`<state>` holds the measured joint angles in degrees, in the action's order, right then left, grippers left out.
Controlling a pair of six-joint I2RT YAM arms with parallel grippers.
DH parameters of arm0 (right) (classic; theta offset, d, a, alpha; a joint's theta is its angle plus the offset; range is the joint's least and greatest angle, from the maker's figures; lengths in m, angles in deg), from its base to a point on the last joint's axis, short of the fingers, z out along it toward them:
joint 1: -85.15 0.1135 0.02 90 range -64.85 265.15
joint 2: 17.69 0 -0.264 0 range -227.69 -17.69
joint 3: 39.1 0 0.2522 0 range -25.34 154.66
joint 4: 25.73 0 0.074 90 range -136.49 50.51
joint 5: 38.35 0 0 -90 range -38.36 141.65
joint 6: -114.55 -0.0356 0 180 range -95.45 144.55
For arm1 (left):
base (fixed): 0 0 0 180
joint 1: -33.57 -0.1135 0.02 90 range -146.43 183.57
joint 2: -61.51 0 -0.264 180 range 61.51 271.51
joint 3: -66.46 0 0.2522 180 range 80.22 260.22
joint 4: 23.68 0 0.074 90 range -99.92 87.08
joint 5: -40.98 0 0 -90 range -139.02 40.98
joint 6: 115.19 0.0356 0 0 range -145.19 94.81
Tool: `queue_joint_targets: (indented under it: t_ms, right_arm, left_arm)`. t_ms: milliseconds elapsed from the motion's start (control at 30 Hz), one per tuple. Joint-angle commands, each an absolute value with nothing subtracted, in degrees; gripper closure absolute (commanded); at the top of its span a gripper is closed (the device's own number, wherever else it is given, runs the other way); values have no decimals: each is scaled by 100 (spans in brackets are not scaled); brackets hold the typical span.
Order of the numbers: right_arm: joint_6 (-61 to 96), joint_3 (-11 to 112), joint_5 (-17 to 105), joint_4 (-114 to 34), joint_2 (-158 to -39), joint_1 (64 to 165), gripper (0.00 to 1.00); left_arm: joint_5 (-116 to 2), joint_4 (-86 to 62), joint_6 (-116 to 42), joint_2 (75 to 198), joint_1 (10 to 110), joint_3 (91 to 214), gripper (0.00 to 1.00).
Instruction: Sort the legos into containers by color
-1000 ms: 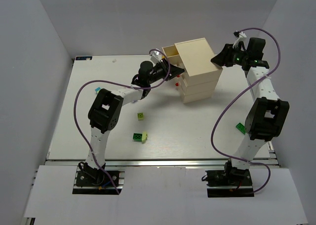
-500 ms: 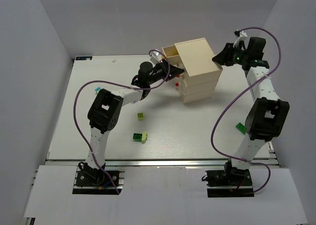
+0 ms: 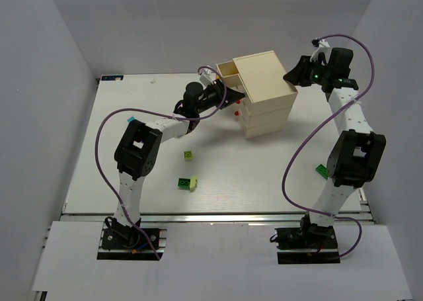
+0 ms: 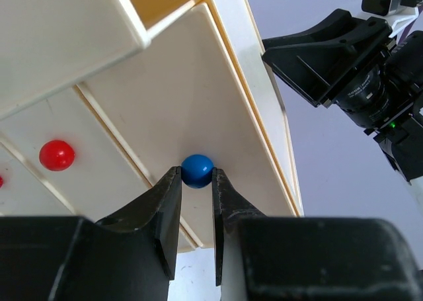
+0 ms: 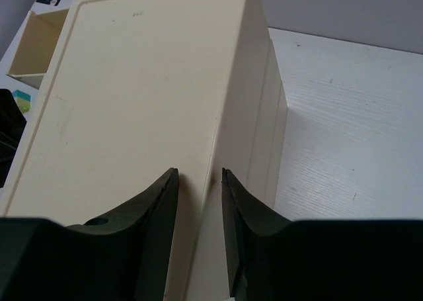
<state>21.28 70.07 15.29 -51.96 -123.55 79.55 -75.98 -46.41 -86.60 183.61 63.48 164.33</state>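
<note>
The white table [image 3: 132, 102], faintly wood-grained, carries a boxy cream chest [image 3: 268, 83] at its far middle: smooth matte panels with square edges, in three stacked tiers. Its top drawer [image 3: 227, 68] is slid out to the left, showing a shallow, thin-walled tray with nothing visible in the part that shows. The left gripper [image 4: 196, 182] reaches in from the left, and its black, wedge-shaped plastic fingers [image 4: 165, 202] pinch either side of the glossy round blue knob [image 4: 197, 169] on the closed drawer beside the open one. A shiny red knob [image 4: 57, 154] sits on the tier below. The right gripper [image 5: 198, 178] is at the chest's right edge, toward the near corner. Its curved black fingers [image 5: 158, 202] stand a narrow slot apart with the top panel's right edge between them; whether they touch the wood I cannot tell. The legos lie loose on the table, well apart from the chest. A green and pale yellow-green studded pair [image 3: 188, 182] lies side by side near the left arm, a single green brick [image 3: 189, 155] just beyond them, another green brick [image 3: 322, 171] by the right arm, and a small blue piece [image 3: 130, 119] far to the left.
</note>
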Motion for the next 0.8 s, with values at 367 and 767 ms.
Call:
queue_joint_targets:
  t_ms: [367,767]
  right_arm:
    - [2429,6844,2396,-6181,-12905,7865,64]
    - [2429,6861,2510,-6199,-12975,7839,64]
  left_arm:
    - [-7882,-4138,-8267,17638,6020,15950,100]
    - [-7996,-4050,-8109,17339,5853,15607,100]
